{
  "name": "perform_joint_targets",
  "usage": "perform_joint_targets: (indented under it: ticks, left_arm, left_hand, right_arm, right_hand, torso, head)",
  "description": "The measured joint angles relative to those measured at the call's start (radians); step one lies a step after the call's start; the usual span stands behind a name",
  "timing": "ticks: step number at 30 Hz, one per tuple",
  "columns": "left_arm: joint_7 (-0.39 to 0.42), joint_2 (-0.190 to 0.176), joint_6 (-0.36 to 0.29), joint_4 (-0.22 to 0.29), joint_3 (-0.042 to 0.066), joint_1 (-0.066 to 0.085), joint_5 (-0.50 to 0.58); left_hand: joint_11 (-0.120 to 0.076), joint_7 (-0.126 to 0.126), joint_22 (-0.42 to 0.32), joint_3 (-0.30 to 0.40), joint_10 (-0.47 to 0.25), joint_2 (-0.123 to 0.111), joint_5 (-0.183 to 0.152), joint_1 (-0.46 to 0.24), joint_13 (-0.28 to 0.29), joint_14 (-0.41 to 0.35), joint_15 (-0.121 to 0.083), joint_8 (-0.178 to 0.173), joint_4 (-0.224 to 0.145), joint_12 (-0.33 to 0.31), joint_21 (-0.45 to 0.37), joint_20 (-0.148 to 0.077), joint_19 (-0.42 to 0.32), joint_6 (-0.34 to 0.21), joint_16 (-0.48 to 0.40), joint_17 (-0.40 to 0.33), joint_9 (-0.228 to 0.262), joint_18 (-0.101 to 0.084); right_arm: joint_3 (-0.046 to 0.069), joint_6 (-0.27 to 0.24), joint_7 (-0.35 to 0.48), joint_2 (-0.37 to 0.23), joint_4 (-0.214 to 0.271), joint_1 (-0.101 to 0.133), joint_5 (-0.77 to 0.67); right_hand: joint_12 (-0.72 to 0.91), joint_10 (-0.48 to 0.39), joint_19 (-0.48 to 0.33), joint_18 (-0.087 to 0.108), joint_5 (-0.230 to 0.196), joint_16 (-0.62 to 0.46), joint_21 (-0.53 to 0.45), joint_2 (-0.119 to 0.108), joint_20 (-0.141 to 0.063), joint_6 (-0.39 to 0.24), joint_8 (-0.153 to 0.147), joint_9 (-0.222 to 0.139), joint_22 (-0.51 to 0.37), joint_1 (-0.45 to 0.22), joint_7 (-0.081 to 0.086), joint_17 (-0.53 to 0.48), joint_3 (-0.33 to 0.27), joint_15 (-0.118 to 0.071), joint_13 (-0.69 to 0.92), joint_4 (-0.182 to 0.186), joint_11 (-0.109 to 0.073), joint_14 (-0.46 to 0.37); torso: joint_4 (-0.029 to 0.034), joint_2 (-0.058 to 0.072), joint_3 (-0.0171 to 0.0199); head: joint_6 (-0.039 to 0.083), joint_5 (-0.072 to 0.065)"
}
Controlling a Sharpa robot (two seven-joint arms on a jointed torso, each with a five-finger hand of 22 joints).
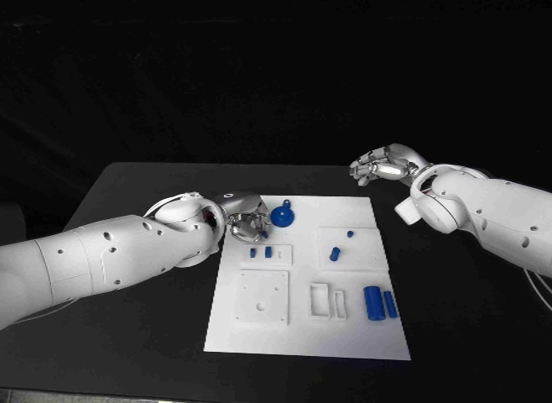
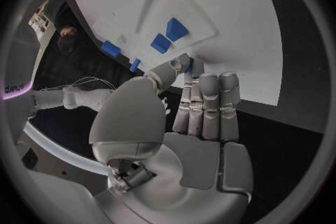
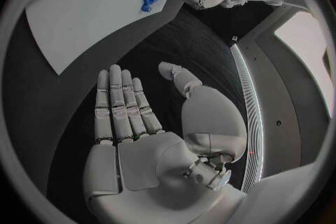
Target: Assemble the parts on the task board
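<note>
The task board [image 1: 349, 336] lay mid-desk [image 1: 143, 180], blue parts [image 1: 374, 302] seated in or beside its recesses and a round blue part [image 1: 283, 218] near its far edge. The left hand [image 1: 242, 225] hovered there, fingers [image 2: 209, 106] curled and apparently holding a small blue part. The right hand [image 1: 382, 164] waited off the board, fingers [image 3: 119, 109] flat, empty.

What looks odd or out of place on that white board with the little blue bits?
Nothing looks spilled or broken. The task board lies flat on the black table. The blue parts are loose: a round one near the left hand, small pegs and two cylinders lying down, simply not assembled yet. The right hand holds nothing.
</note>
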Motion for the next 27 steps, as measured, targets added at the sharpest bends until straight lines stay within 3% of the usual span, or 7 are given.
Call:
perform_joint_targets:
  ticks: [14, 19, 27]
  left_arm:
    - [-0.012, 0.005, 0.009, 0.001, 0.001, 0.001, -0.024]
    - [-0.011, 0.002, 0.001, 0.006, -0.001, 0.0, -0.032]
    - [-0.009, 0.0, -0.01, 0.005, -0.008, -0.009, -0.028]
  left_hand:
    - [0.0, 0.001, 0.0, 0.003, 0.0, -0.003, 0.0, -0.002, 0.001, 0.0, 0.0, -0.007, -0.003, -0.008, -0.004, 0.003, -0.004, -0.002, 0.0, -0.002, -0.003, 0.0]
    - [0.0, 0.008, 0.0, 0.003, 0.0, -0.017, -0.007, 0.012, 0.001, -0.007, 0.0, -0.007, -0.003, -0.016, -0.004, 0.004, -0.012, -0.009, 0.0, -0.004, -0.008, 0.0]
    - [0.006, 0.032, 0.0, 0.001, -0.005, -0.058, -0.015, 0.013, 0.004, -0.013, 0.002, -0.054, 0.019, -0.032, -0.009, 0.005, -0.013, -0.112, -0.004, -0.011, -0.036, 0.002]
  right_arm:
    - [0.0, 0.0, 0.0, 0.0, -0.001, -0.002, 0.0]
    - [0.0, 0.0, 0.0, 0.0, -0.001, -0.003, 0.0]
    - [0.0, 0.001, 0.0, 0.002, -0.002, -0.003, 0.0]
  right_hand:
    - [0.0, 0.0, 0.0, 0.0, 0.0, 0.0, 0.0, 0.0, 0.0, 0.0, 0.0, -0.001, 0.0, 0.0, 0.0, 0.0, 0.0, 0.0, -0.001, 0.0, 0.0, 0.0]
    - [0.0, 0.0, 0.0, 0.0, 0.0, 0.0, 0.0, 0.0, 0.0, 0.0, 0.0, -0.001, 0.0, 0.0, 0.0, 0.0, 0.0, 0.0, -0.001, 0.0, 0.0, 0.0]
    - [0.0, 0.0, 0.0, 0.0, 0.0, 0.0, 0.0, 0.0, 0.0, 0.0, 0.0, -0.001, 0.001, 0.0, 0.0, 0.0, 0.0, 0.0, -0.001, 0.0, 0.0, 0.0]
  torso:
    - [0.0009, -0.001, 0.0006]
    - [0.0008, -0.001, 0.0]
    - [0.0012, -0.001, -0.0003]
  head:
    - [-0.002, 0.0]
    - [-0.001, 0.001]
    - [0.0, 0.0]
